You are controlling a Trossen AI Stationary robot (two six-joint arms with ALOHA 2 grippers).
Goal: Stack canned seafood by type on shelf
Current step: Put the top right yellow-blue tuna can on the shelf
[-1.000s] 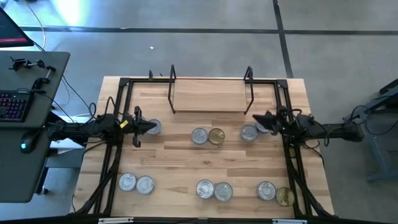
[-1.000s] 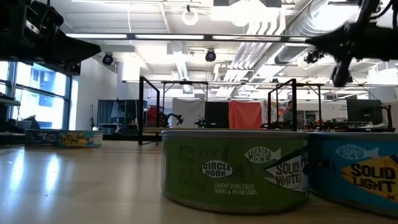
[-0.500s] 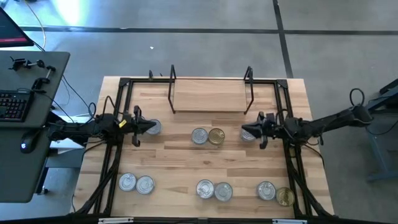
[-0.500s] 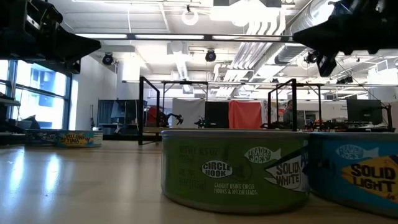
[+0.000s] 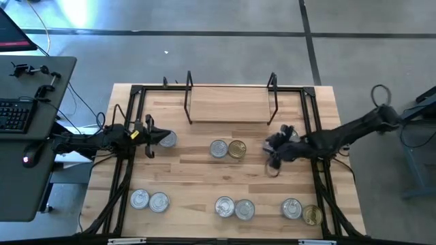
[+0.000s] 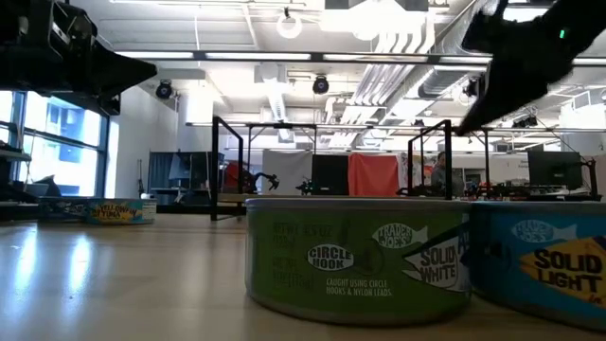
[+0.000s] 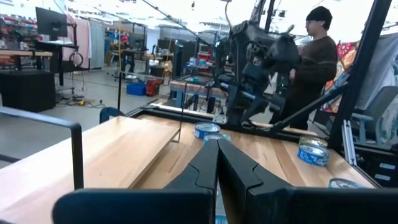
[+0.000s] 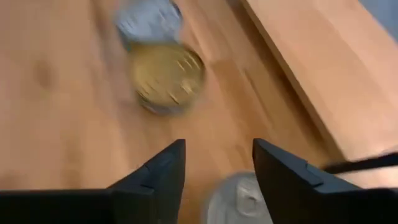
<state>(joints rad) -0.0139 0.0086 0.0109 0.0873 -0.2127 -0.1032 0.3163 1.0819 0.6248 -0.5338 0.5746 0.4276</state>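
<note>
The right hand (image 5: 274, 153) has swung over a silver can (image 8: 239, 200) near the shelf (image 5: 230, 103), and its fingers now stand apart, holding nothing. It looks ready to grab. The left hand (image 5: 155, 139) stays shut.

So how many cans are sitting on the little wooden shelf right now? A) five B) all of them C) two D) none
D, because from above the shelf shows only bare board between its wire ends, while every tin, like the gold-lidded one, sits on the tabletop in front of it.
</note>
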